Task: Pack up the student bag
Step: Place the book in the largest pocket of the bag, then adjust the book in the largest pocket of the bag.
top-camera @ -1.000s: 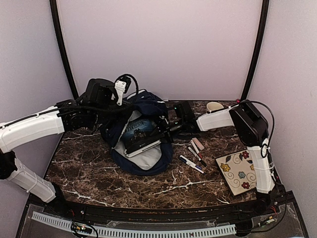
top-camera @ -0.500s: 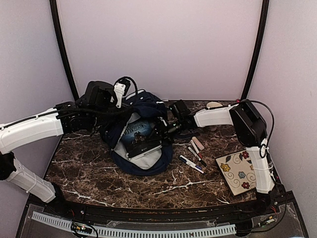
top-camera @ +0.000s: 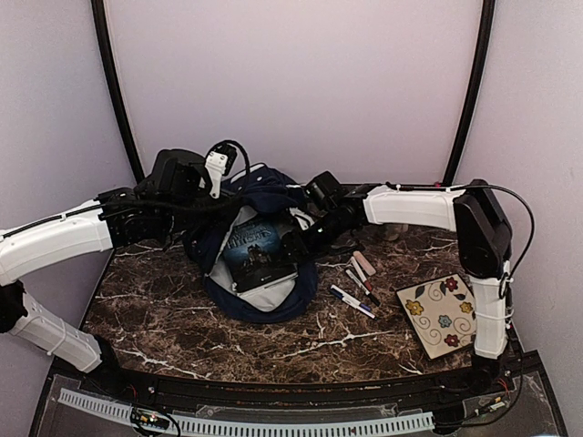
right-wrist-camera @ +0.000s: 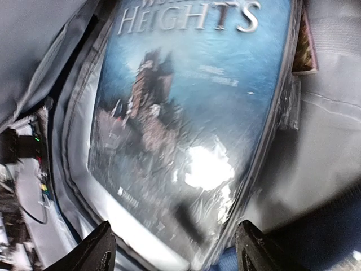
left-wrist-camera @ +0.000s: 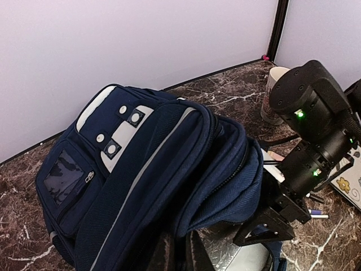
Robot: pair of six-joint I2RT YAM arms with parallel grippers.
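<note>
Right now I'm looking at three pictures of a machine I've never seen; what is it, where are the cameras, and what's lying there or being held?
These are two white robot arms bolted to a dark brown marble table, each ending in a two-finger gripper. One picture looks down from above; the others come from a camera on each wrist. The left gripper is shut, pinching the edge of the large navy blue fabric backpack. The right gripper stands open over a blue plastic-wrapped book with a castle cover, lying in the backpack's grey-lined mouth. Nearby lie marker pens, a pink eraser and a cream flowered square.
</note>
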